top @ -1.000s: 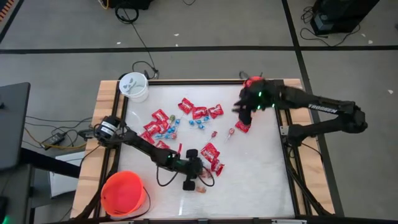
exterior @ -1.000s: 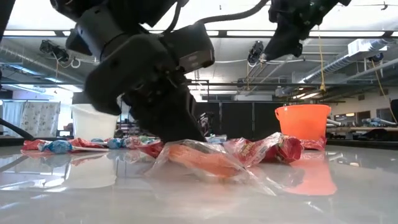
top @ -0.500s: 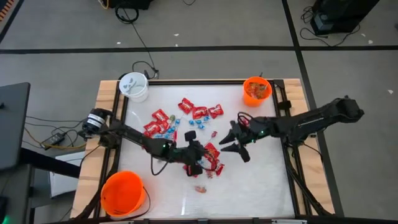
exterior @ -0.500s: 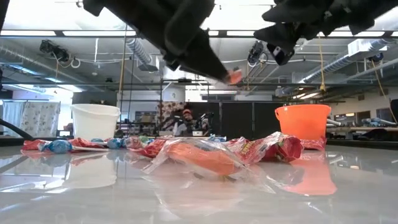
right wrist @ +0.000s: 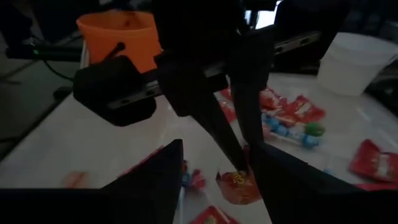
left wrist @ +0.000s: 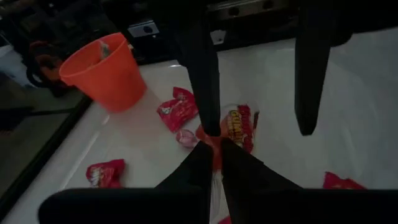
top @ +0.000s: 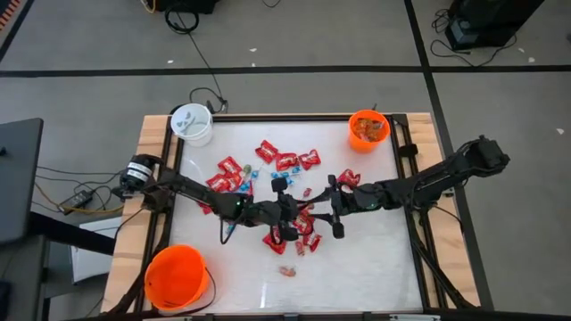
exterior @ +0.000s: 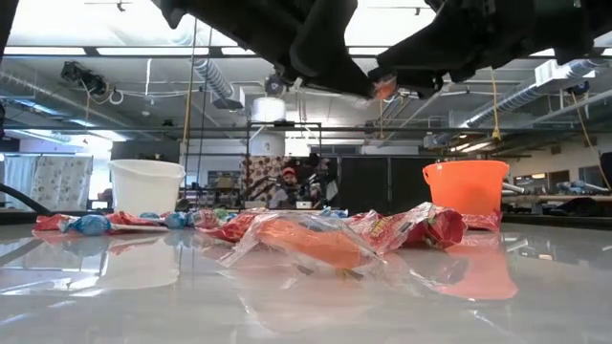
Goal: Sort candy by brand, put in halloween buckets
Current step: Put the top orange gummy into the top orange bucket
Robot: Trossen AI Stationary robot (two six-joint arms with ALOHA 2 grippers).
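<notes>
Mid-air handover above the candy pile (top: 285,174), well clear of the small orange bucket (top: 368,130). Left gripper (left wrist: 215,146) pinched on an orange-wrapped sweet (exterior: 384,88); right gripper (right wrist: 214,158) spread wide around it. Next, likely: right to close, left to release, then carry to a bucket.

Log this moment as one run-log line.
left claw: shut on candy piece, mid-table | right claw: open, facing it | red packets: loose on table | small orange bucket: holds candy
</notes>
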